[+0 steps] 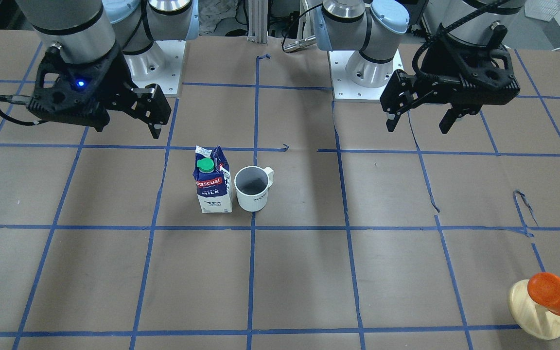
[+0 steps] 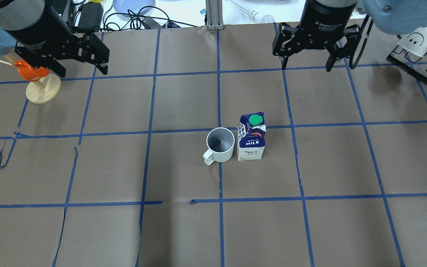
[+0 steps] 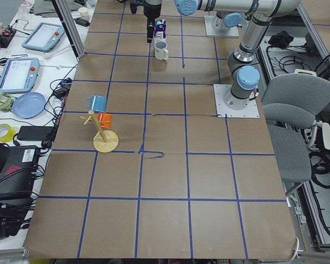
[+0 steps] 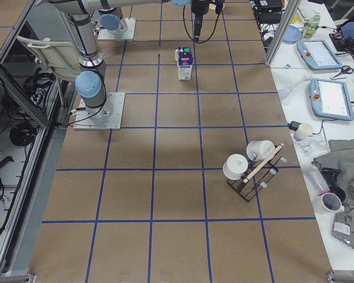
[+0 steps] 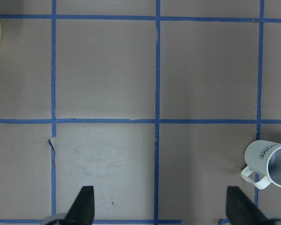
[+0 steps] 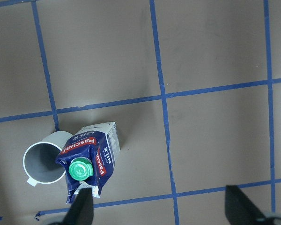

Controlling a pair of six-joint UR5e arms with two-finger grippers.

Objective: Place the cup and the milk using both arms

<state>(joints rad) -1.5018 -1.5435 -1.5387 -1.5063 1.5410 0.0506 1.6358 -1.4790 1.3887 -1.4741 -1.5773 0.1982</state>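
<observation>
The white cup [image 1: 252,189] [image 2: 220,145] stands upright near the table's middle, touching or nearly touching the blue-and-white milk carton [image 1: 214,187] [image 2: 251,139] with its green cap. My left gripper [image 2: 82,70] [image 1: 418,127] is open and empty, above the table's far left part, well away from the cup. My right gripper [image 2: 305,67] [image 1: 129,130] is open and empty, above the table beyond the milk. In the left wrist view the cup [image 5: 269,164] sits at the right edge. The right wrist view shows the milk [image 6: 89,161] and the cup [image 6: 44,164] at lower left.
An orange cup [image 2: 32,72] [image 1: 554,294] hangs on a wooden stand [image 2: 43,92] off to the side of my left gripper. A black rack with white cups [image 2: 421,40] [image 4: 253,165] stands at the far right. Blue tape lines grid the brown table.
</observation>
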